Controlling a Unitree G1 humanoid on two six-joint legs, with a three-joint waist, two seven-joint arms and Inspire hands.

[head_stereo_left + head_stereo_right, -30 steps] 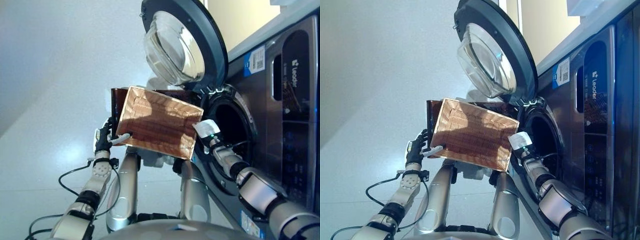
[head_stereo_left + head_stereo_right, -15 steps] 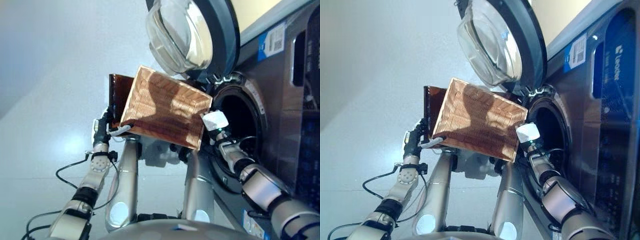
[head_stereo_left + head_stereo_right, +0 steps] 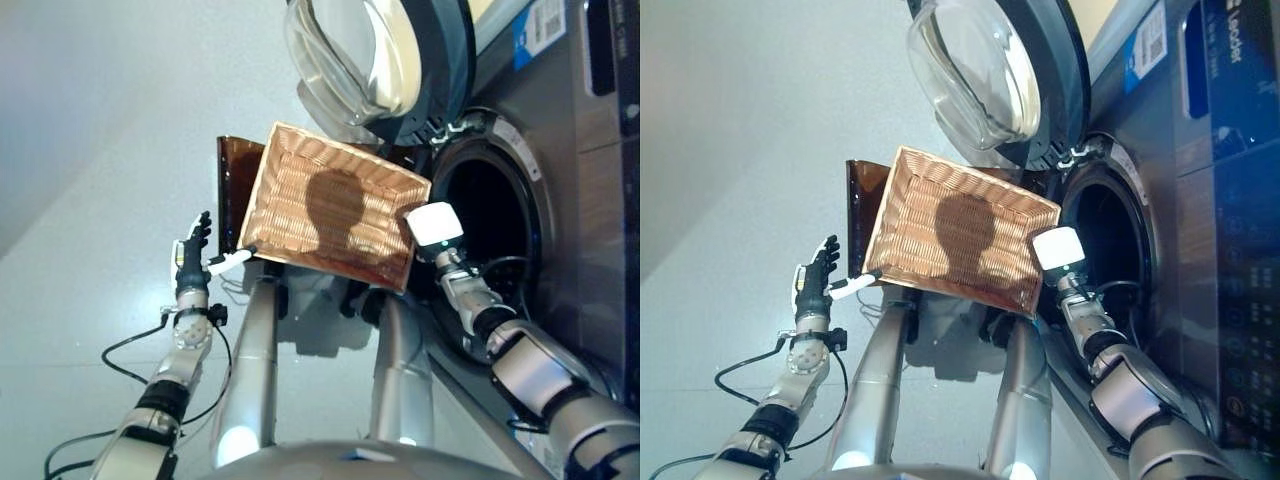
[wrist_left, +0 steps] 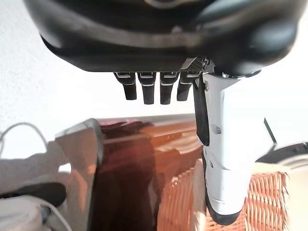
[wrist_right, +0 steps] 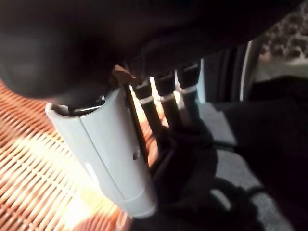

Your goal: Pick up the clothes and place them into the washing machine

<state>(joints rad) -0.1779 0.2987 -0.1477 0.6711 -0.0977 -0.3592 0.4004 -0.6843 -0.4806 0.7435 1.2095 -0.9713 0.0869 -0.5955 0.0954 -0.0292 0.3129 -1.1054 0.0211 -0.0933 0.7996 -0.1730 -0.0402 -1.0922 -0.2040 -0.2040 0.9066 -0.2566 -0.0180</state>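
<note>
Two things I can't make out from the head cameras: my right hand [image 3: 1058,250] beyond its white thumb cover, beside the wicker basket [image 3: 335,218], and any clothes. My right wrist view shows its fingers [image 5: 166,103] reaching into dark cloth [image 5: 192,163] near the washing machine [image 3: 560,180] opening; grip unclear. My left hand [image 3: 816,275] is spread, fingers straight, thumb at the basket's corner, holding nothing.

Dark clothes [image 5: 192,163] bunched at basket edge; washing machine [image 3: 560,190] door [image 3: 380,60] open, drum dark.
</note>
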